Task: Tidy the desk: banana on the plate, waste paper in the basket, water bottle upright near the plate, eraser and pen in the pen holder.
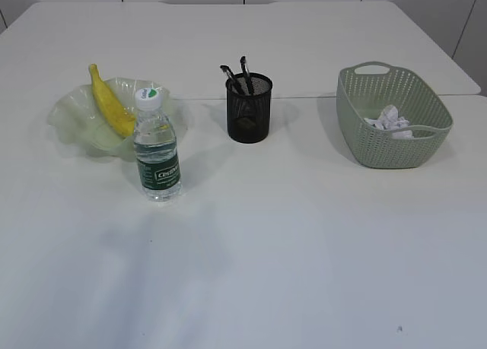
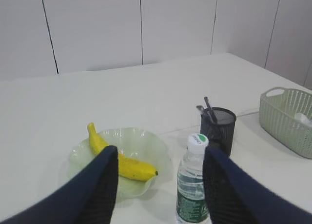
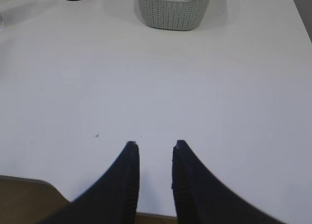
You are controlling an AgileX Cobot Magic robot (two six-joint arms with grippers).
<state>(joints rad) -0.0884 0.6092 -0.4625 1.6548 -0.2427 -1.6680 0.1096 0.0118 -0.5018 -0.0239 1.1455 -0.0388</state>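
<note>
risk, item one: water bottle (image 1: 157, 146) stands upright just in front of the plate (image 1: 72, 109), at the plate's near rim; it is tall and narrow, so if you sweep the left end effector (image 2: 158, 185) forward or sideways from where it hangs, you likely tip the bottle onto the banana (image 1: 111, 104).

risk, item two: pen holder (image 1: 249, 108) sits mid-table toward the far edge, two dark pens leaning out of it; the eraser is not visible, so you cannot confirm it is inside.

risk, item three: basket (image 1: 394, 127) near the table's right edge holds the waste paper (image 1: 393, 122); a careless pass by the right arm could shove it toward that edge.

left end effector: spread, holding nothing; bottle just ahead between its fingers, plate and banana beyond to the left.

right end effector (image 3: 154, 177): narrowly parted, empty, at the table's near edge; basket well ahead at the far side.

judgement: the visible items look placed; you need only keep clear.
</note>
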